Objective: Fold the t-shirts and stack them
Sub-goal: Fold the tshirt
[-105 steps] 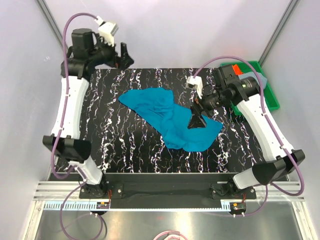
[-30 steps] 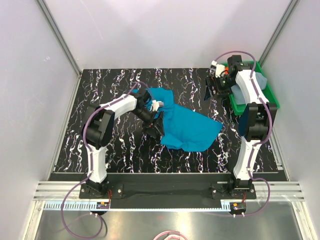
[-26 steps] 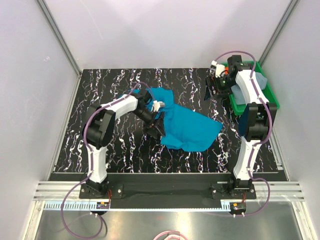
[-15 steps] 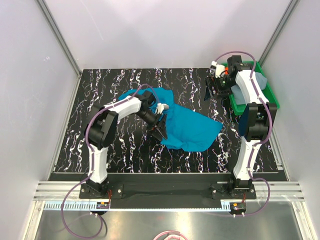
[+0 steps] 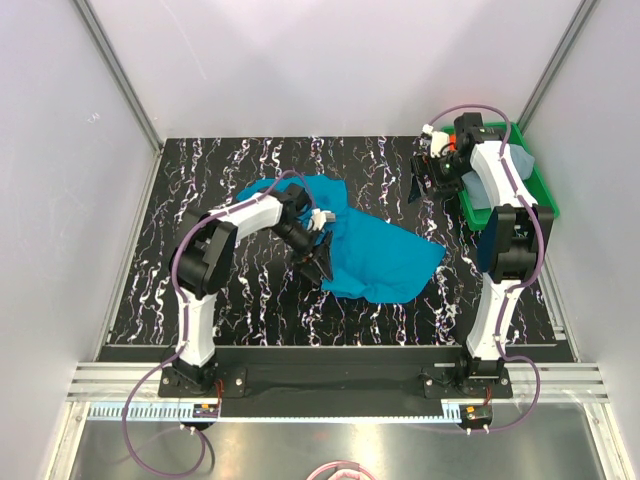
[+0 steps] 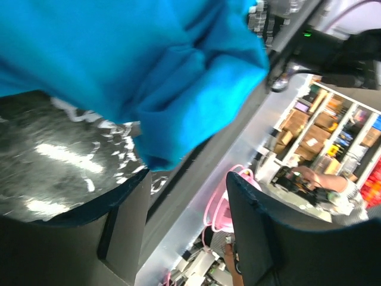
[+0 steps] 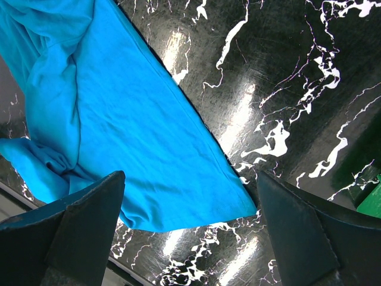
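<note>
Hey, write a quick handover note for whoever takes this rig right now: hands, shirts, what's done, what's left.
Left hand: open, at the near edge of the teal shirt, not gripping it yet.
Right hand: open and empty, beside the green tray.
The teal shirt lies crumpled on the table; a grey-blue shirt sits in the tray.
Done: nothing folded or stacked.
Left: fold each shirt, then stack them.
</note>
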